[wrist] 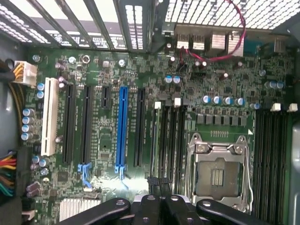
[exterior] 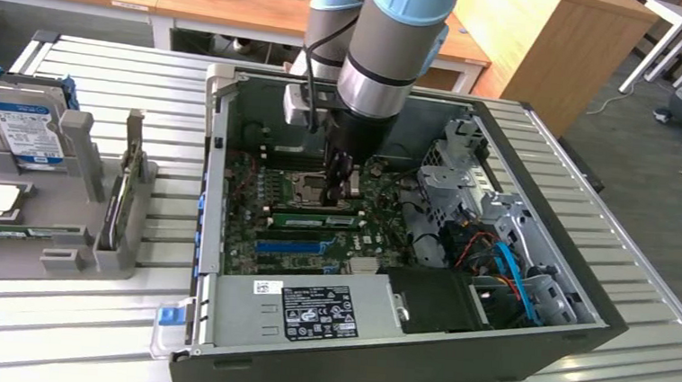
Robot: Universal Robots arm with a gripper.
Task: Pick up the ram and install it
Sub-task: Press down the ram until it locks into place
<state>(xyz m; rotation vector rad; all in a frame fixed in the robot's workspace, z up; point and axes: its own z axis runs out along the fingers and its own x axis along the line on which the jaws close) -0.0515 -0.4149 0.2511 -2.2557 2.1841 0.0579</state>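
Plainly the ram [exterior: 315, 220] is a light, stiff and thin green board, fragile along its chips and contact edge, so in my judgement it is best taken by its long top edge or its short ends, never by the faces. It lies inside the open computer case [exterior: 215, 191], seated on edge in a slot of the motherboard [wrist: 108, 136] beside the empty processor socket [wrist: 218, 173]; in the wrist view it shows as a thin green line [wrist: 154, 136] among the dark memory slots. The hand [exterior: 339, 184] hangs low over the board, just above the ram, with its fingers drawn fully together. Nothing is seen clamped between them; whether the tips touch the stick's top edge I cannot tell. On the surface to the exterior view's left a grey rack [exterior: 75, 226] carries a hard drive [exterior: 23, 133]
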